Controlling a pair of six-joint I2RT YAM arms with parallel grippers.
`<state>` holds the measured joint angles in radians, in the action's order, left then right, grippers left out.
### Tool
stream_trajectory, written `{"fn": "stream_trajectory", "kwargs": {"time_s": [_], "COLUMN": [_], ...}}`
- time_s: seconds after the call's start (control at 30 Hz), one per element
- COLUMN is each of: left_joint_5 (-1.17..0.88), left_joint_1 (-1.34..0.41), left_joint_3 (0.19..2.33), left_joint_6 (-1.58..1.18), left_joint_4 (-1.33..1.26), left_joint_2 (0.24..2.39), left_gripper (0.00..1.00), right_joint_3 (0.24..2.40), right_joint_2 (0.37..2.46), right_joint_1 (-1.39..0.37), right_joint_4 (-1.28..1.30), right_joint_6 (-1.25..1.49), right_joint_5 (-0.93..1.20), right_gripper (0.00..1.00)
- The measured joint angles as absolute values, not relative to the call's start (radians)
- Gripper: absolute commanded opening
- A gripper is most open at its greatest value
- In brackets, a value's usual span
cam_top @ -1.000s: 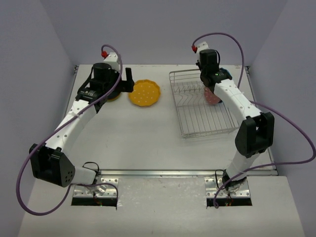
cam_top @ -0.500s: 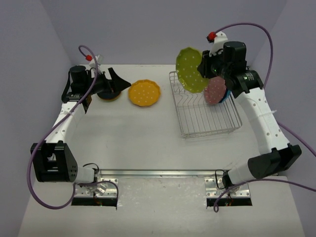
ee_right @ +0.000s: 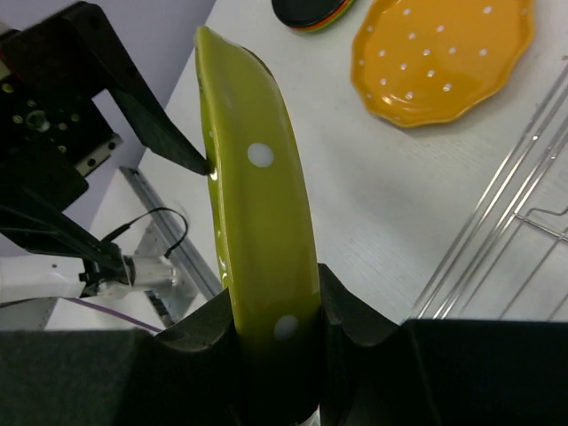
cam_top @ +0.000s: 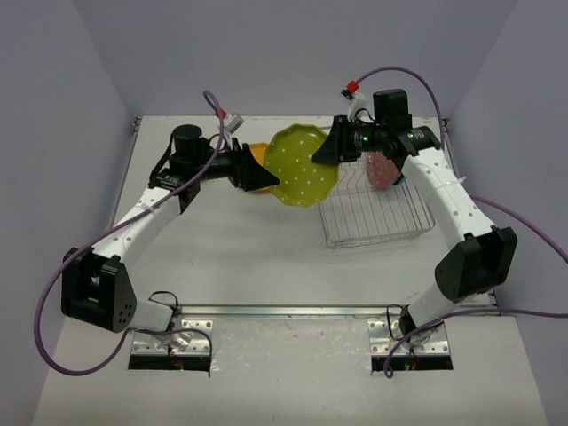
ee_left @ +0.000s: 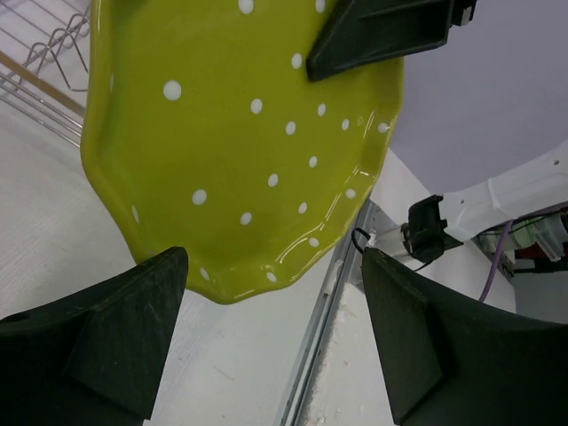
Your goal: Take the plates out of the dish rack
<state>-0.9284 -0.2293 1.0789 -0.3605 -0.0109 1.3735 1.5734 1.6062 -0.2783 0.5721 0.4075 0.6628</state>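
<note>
My right gripper (cam_top: 335, 150) is shut on the rim of the lime green dotted plate (cam_top: 303, 166) and holds it in the air left of the dish rack (cam_top: 373, 213). In the right wrist view the plate (ee_right: 262, 222) stands edge-on, pinched in the gripper (ee_right: 275, 342). My left gripper (cam_top: 264, 178) is wide open at the plate's opposite edge. In the left wrist view the plate's rim (ee_left: 231, 151) dips just between the fingers (ee_left: 98, 346) without touching. A pink plate (cam_top: 382, 169) stands in the rack, with a teal one behind it.
An orange-yellow plate (ee_right: 444, 58) lies flat on the table at the back, mostly hidden behind the left gripper in the top view. A stack of plates (ee_right: 311, 11) with a black one on top lies beyond it. The rack's wires (ee_right: 524, 204) are to the right.
The right arm has carried the lime green plate left, out of the rack to mid-table. The left arm has swung right from the plate stack, its open gripper now at the plate's edge.
</note>
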Motion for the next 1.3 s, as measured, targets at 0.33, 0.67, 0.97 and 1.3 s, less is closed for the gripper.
{"fn": "stream_trajectory", "kwargs": {"time_s": [0.33,0.67,0.97,1.3], "left_joint_5": [-0.937,-0.874,-0.851,-0.973], "left_joint_1": [-0.236,-0.207,-0.124,-0.138], "left_joint_3": [1.100,1.101,1.100,1.092], "left_joint_6": [-0.373,-0.350,-0.371,-0.452], "left_joint_4": [-0.015,0.008,0.006,-0.069], "left_joint_2": [1.482,1.455,1.436,1.467], "left_gripper": [0.70,0.79,0.76,0.70], "right_joint_3": [1.499,1.499,1.498,1.422], "right_joint_2": [1.607,1.600,1.592,1.585], "right_joint_1": [-0.276,-0.277,-0.274,-0.276], "right_joint_4": [0.481,0.483,0.469,0.287], "right_joint_6": [0.487,0.452,0.462,0.633], "right_joint_5": [0.747,0.631,0.679,0.916], "right_gripper": [0.00,0.00,0.00,0.00]}}
